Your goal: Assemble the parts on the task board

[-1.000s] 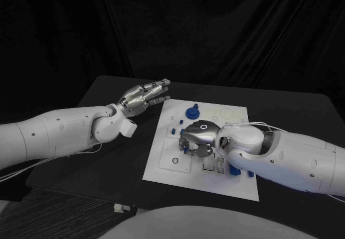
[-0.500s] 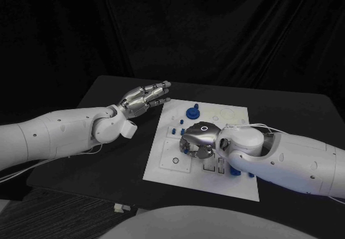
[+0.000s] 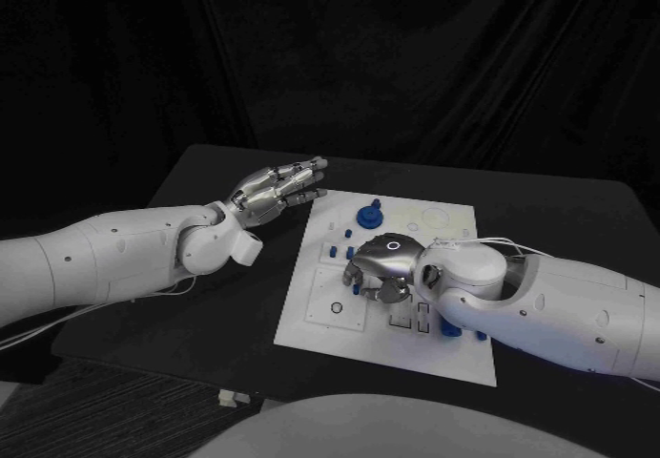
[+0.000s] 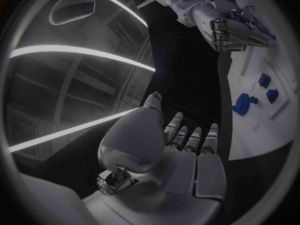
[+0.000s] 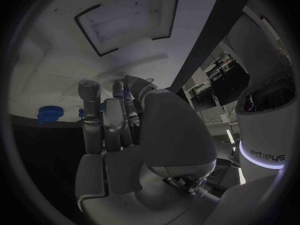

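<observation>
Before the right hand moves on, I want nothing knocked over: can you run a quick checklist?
1. Left hand free of the task board, fingers apart, holding nothing: ok.
2. Right hand over the board's middle: ok.
3. Blue part at the right hand's fingertips, actually held: cannot tell.
4. Round blue part at the far edge stands free of both hands: ok.
5. Board flat on the table: ok.

one word reads clearly — "sharpa", in dark letters — on the robot's white body [image 5: 269, 157].
</observation>
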You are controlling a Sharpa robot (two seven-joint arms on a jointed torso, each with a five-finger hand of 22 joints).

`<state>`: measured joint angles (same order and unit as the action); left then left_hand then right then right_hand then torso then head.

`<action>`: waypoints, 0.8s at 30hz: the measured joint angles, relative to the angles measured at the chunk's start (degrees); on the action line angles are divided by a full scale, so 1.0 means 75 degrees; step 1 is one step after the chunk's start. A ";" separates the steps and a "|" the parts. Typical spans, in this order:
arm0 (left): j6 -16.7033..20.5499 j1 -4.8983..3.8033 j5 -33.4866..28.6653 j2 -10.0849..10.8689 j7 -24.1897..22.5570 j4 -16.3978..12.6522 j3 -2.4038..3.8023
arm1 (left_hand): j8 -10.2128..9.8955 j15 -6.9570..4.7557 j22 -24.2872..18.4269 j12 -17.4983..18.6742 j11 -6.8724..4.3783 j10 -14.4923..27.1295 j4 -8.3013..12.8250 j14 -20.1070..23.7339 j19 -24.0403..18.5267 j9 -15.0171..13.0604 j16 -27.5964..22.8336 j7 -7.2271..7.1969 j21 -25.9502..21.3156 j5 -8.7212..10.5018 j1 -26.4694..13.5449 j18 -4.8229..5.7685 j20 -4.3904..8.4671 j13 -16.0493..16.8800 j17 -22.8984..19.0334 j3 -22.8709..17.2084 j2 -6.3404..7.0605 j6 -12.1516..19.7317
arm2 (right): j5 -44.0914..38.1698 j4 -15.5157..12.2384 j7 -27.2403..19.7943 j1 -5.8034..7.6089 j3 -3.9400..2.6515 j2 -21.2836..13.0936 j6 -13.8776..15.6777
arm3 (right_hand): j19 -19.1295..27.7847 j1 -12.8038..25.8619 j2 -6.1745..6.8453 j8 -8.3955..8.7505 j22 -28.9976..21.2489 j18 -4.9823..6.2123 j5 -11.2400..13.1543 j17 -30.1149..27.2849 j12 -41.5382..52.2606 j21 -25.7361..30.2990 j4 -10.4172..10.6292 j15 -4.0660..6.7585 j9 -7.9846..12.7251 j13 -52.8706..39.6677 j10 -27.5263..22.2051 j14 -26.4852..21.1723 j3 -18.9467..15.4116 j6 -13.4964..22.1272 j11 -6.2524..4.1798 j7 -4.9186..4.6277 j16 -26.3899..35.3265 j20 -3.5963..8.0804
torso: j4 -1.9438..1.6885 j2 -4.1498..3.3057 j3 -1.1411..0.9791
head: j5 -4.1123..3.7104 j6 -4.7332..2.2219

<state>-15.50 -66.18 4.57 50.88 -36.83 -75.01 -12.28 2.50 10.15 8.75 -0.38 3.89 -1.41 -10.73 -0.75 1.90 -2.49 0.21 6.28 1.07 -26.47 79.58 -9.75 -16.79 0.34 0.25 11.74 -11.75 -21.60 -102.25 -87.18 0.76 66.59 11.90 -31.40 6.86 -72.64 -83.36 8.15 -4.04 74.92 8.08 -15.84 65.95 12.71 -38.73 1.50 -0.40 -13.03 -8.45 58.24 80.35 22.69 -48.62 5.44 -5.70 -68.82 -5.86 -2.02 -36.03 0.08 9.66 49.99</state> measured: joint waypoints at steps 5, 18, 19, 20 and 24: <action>-0.0008 0.0003 0.0000 -0.0001 0.0013 0.0008 0.0001 | 0.0000 0.0000 0.0000 0.0000 0.0000 0.0000 0.0000 0.0000 0.0000 -0.0009 0.0000 -0.0004 0.0000 0.0000 0.0000 0.0000 0.0000 0.0000 0.0000 0.0000 0.0000 -0.0056 | 0.0000 -0.0045 0.0146 0.0000 0.0000 -0.0080 -0.0005 | 0.0292 0.0173 0.0129 0.0028 -0.0001 -0.0001 0.0533 -0.0226 -0.0185 0.0587 0.0051 0.0000 0.0261 0.0057 -0.1141 -0.0249 -0.0358 0.0920 0.0158 0.0373 0.0193 -0.0068 | 0.0000 0.0000 -0.0001 | -0.0001 0.0000; -0.0016 0.0007 0.0000 0.0020 0.0033 0.0037 0.0001 | 0.0000 0.0000 -0.0001 0.0000 0.0000 0.0000 0.0044 0.0000 0.0000 -0.0009 0.0000 0.0024 0.0000 -0.0029 0.0000 0.0000 0.0000 0.0000 0.0000 0.0000 0.0000 -0.0083 | -0.0001 -0.0495 0.0385 0.0254 0.0010 -0.0677 0.0157 | 0.0648 -0.0722 0.0527 0.0041 -0.0001 0.0235 0.1227 -0.1147 0.0179 0.2033 0.2046 -0.0095 0.0998 0.0347 -0.2925 -0.0887 -0.1855 0.2600 0.0242 0.0733 0.0824 -0.0165 | 0.0000 0.0007 -0.0001 | -0.0007 0.0000; -0.0016 0.0007 0.0000 0.0025 0.0034 0.0037 0.0000 | 0.0011 0.0000 -0.0001 0.0000 0.0000 0.0000 0.0044 0.0000 0.0000 -0.0011 0.0000 0.0025 0.0000 -0.0029 0.0013 0.0000 0.0000 0.0000 0.0000 0.0001 0.0013 -0.0115 | -0.0001 -0.0544 0.0392 0.0331 0.0009 -0.0757 0.0196 | 0.0652 -0.0742 0.0506 0.0002 -0.0001 0.0239 0.1207 -0.1197 0.0214 0.2070 0.2043 -0.0085 0.0973 0.0347 -0.2924 -0.0900 -0.1850 0.2462 0.0241 0.0710 0.0865 -0.0161 | -0.0001 0.0007 -0.0001 | -0.0007 0.0000; -0.0016 0.0008 0.0000 0.0030 0.0035 0.0036 0.0000 | 0.0030 -0.0001 -0.0001 0.0000 0.0000 0.0000 0.0044 0.0000 0.0000 -0.0018 0.0000 0.0022 0.0000 -0.0029 0.0030 0.0000 0.0000 0.0000 0.0000 0.0000 0.0030 -0.0139 | -0.0001 -0.0609 0.0408 0.0440 0.0008 -0.0871 0.0251 | 0.0523 -0.0714 0.0428 -0.0185 -0.0001 0.0243 0.1208 -0.1091 0.0404 0.1826 0.2006 -0.0066 0.0859 0.0339 -0.2782 -0.0780 -0.1777 0.1796 0.0207 0.0627 0.0740 -0.0148 | -0.0001 0.0007 -0.0001 | -0.0007 0.0000; -0.0016 0.0008 -0.0001 0.0038 0.0039 0.0036 -0.0001 | 0.0031 -0.0001 0.0007 0.0000 0.0004 -0.0005 0.0044 0.0001 -0.0001 -0.0019 0.0000 0.0022 0.0000 -0.0047 0.0042 0.0000 0.0000 0.0000 0.0000 0.0001 0.0019 -0.0138 | -0.0001 -0.0797 0.0482 0.0845 0.0005 -0.1248 0.0433 | -0.0645 -0.0065 0.0171 -0.0613 -0.0002 -0.0033 0.1387 0.0328 0.1038 -0.0658 0.1932 0.0087 0.0663 0.0204 -0.1804 0.0287 -0.1780 0.0579 0.0068 0.0385 -0.0665 0.0001 | -0.0001 0.0003 -0.0001 | -0.0010 0.0000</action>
<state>-15.62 -66.12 4.57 51.16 -36.54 -74.75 -12.28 2.73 10.15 8.80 -0.38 3.92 -1.45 -10.41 -0.75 1.90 -2.63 0.21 6.44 1.07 -26.82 79.90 -9.75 -16.79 0.34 0.25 11.75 -11.61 -22.64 -102.26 -93.16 4.38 72.93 11.93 -40.76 10.11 -77.48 -83.84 9.44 -8.63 74.90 7.84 -5.44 68.41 20.49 -43.67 15.99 0.25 -8.06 -6.92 44.71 82.50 9.34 -44.27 5.95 -2.82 -73.81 -5.86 -2.03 -36.01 0.07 9.59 49.99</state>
